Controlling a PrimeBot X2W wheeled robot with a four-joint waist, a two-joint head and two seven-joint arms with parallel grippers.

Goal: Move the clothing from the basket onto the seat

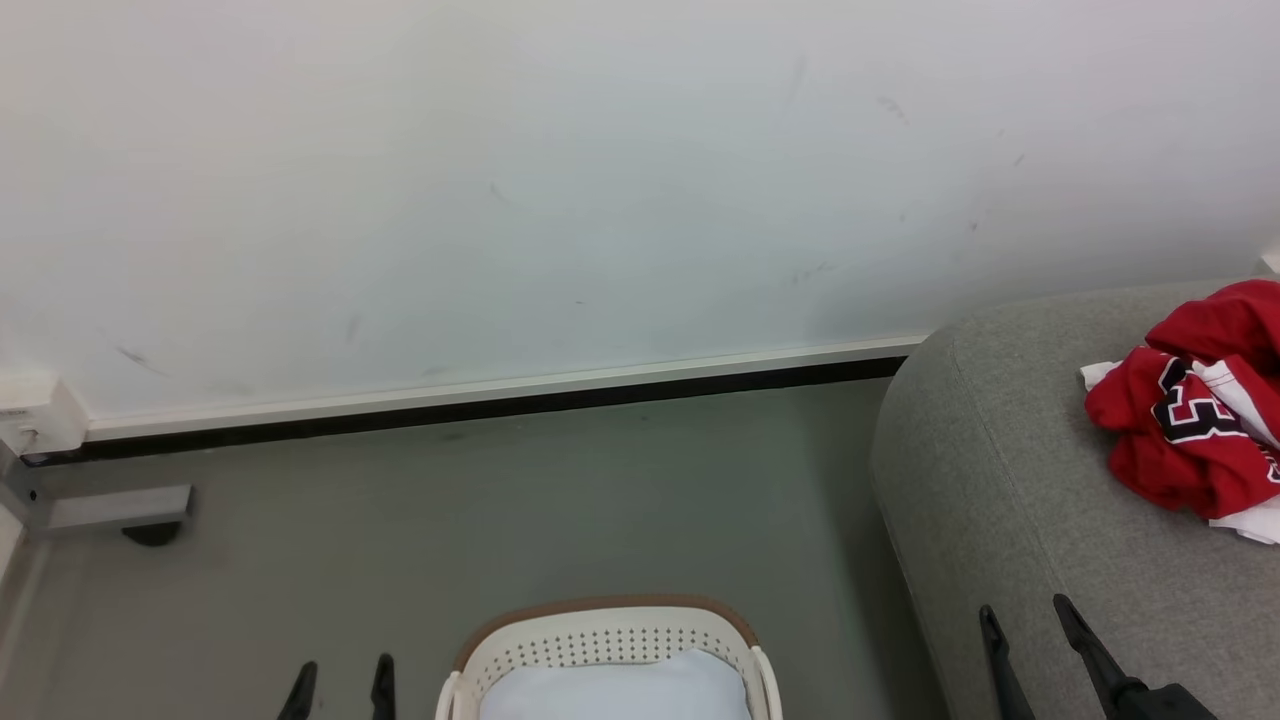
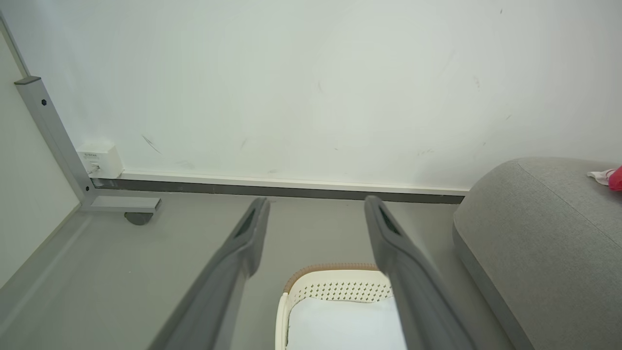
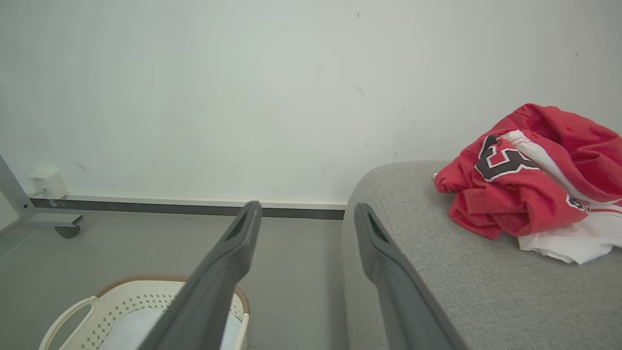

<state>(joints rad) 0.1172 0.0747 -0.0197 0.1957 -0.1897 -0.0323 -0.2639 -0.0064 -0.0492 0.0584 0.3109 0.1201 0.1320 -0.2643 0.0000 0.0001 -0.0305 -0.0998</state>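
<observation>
The red clothing lies bunched on the grey seat at the right, its black-white lettering and white trim showing; the right wrist view has the clothing on the seat too. The cream basket with a brown rim stands on the floor at the bottom centre, with a pale blue-white cloth inside. My left gripper is open, left of the basket. My right gripper is open over the seat's front part, well short of the clothing. Neither holds anything.
A white wall with a dark skirting strip runs behind the grey floor. At the far left a grey metal frame foot on a caster and a white wall box stand. The seat's rounded end lies right of the basket.
</observation>
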